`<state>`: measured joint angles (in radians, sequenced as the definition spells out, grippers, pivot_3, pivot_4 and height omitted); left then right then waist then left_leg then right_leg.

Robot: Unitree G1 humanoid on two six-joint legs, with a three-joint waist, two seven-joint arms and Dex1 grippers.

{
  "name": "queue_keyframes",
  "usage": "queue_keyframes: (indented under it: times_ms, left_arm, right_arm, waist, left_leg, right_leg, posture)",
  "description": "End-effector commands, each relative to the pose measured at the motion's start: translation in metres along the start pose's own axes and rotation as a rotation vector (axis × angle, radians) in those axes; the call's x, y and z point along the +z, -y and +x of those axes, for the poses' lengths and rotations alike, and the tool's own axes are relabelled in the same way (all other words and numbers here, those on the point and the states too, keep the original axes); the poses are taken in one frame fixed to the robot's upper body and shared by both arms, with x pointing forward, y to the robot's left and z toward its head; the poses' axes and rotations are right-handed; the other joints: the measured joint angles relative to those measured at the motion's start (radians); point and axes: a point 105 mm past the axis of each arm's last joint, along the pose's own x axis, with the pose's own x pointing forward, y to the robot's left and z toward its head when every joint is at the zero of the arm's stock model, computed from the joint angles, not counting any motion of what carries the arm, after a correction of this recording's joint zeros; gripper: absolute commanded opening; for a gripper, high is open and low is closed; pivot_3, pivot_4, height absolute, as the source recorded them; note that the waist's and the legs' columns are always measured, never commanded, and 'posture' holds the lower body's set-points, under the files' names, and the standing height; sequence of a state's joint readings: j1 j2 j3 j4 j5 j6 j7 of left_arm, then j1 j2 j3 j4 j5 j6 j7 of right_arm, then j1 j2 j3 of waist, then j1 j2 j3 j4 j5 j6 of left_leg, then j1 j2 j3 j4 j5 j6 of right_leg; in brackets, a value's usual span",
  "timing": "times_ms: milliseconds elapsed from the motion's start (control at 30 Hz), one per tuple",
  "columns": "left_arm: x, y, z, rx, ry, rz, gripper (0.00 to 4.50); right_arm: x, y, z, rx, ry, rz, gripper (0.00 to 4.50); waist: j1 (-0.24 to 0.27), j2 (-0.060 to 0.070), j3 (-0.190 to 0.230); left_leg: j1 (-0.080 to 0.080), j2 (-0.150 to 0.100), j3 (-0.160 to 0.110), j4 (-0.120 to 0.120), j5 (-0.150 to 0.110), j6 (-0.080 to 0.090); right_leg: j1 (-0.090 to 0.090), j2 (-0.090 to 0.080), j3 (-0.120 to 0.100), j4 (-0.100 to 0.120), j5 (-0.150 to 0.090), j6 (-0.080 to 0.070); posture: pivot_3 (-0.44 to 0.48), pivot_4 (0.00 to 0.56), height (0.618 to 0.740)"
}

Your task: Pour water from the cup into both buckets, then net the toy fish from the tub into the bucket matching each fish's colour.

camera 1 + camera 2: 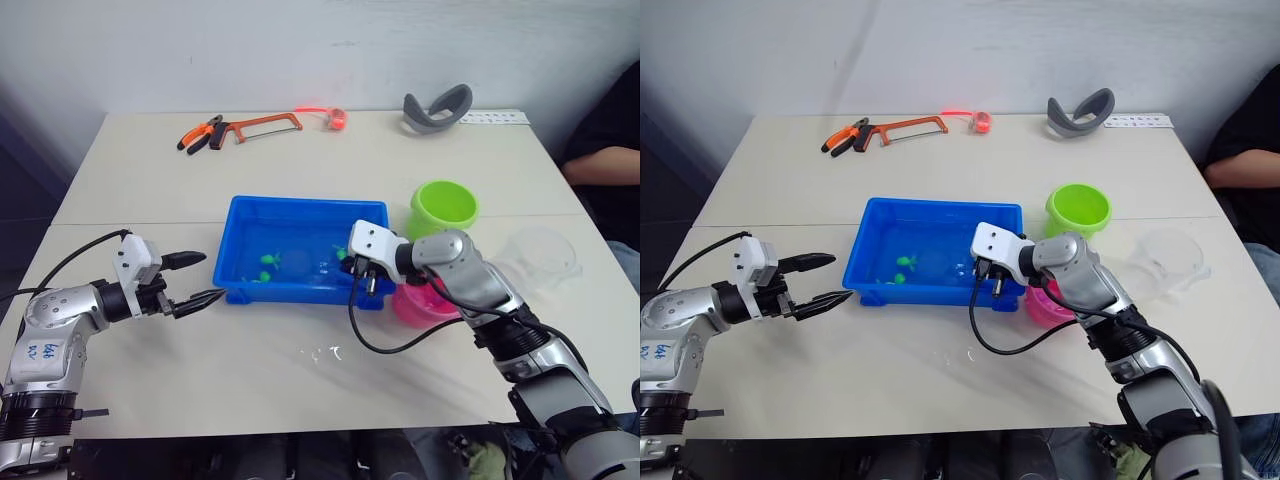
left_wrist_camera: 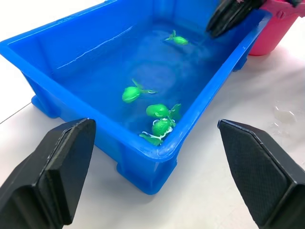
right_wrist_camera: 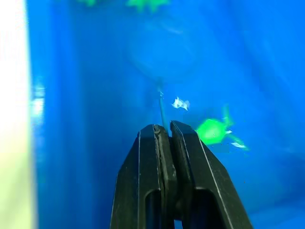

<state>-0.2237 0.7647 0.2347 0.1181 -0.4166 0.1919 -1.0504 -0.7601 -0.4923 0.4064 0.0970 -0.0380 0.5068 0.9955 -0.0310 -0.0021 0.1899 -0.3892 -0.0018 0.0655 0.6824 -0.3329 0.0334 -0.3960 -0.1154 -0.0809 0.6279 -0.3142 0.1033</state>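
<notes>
Bare tabletop (image 1: 300, 390) fronts tub (image 1: 240, 215); right fingers (image 3: 164, 143) seemingly pinch net handle (image 3: 162, 107); left fingers (image 1: 190, 260) spread.

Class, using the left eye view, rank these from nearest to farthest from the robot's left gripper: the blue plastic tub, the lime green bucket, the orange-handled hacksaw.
1. Blue plastic tub, just ahead of the left gripper.
2. Orange-handled hacksaw, at the table's far edge.
3. Lime green bucket, beyond the tub's right end.
</notes>
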Motion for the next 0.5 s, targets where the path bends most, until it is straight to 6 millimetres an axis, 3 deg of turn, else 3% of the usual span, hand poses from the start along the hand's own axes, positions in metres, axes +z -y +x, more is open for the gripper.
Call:
queue_keyframes:
  times_ms: [33,500]
  left_arm:
    - [0.012,-0.001,-0.004,0.005,0.04,0.039,4.47]
    - [0.011,-0.001,-0.007,0.013,0.034,0.038,4.47]
  right_arm:
    - [0.01,-0.001,-0.003,0.021,0.025,-0.002,0.0]
    - [0.028,-0.011,0.013,0.079,0.06,-0.039,0.0]
  waist:
    - [0.0,0.0,0.0]
    - [0.0,0.0,0.0]
  left_leg:
    - [0.0,0.0,0.0,0.0,0.0,0.0]
    - [0.0,0.0,0.0,0.0,0.0,0.0]
  right_leg:
    - [0.0,0.0,0.0,0.0,0.0,0.0]
    - [0.0,0.0,0.0,0.0,0.0,0.0]
  posture:
    - [0.0,0.15,0.74]
    - [0.0,0.15,0.74]
